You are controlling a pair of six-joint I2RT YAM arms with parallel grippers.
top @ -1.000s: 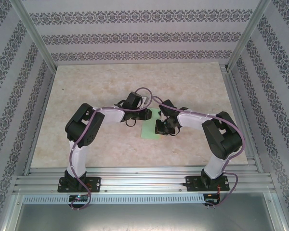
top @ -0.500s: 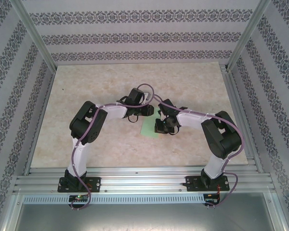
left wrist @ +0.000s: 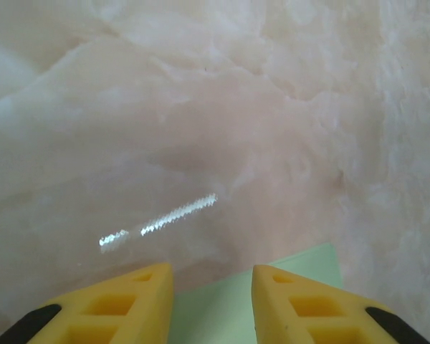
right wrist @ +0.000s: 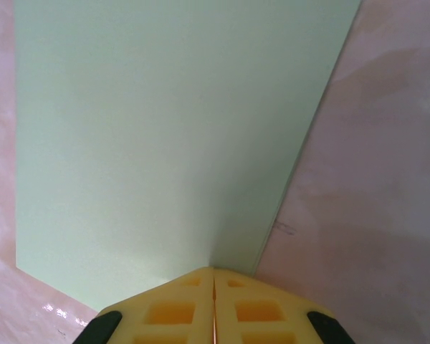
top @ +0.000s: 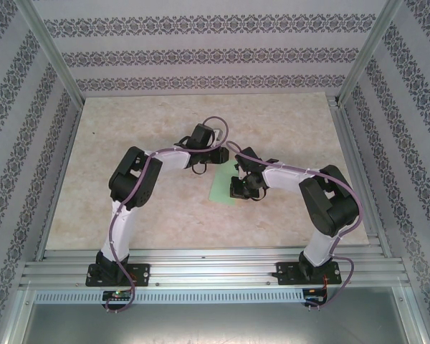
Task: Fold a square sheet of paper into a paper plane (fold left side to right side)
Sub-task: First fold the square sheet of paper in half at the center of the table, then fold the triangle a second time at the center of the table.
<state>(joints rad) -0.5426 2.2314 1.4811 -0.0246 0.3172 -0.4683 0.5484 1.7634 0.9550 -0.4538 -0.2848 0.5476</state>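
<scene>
Green sheet lies flat on the worktop, about mid-worktop, between the two arm ends. Light green, matte, straight edges. In the right wrist view the sheet has a faint second edge line just inside its right-hand edge, so it looks like two layers there.

Right hand sits over the sheet's right part. Its yellow fingers are pressed together with no gap; the right hand has its tips at the sheet close to that doubled edge. Can't tell whether it pinches the paper or only bears on it.

Left hand is at the sheet's far side. From its wrist, the left hand is partly spread, nothing between the fingers, with a corner of the sheet below them.
</scene>
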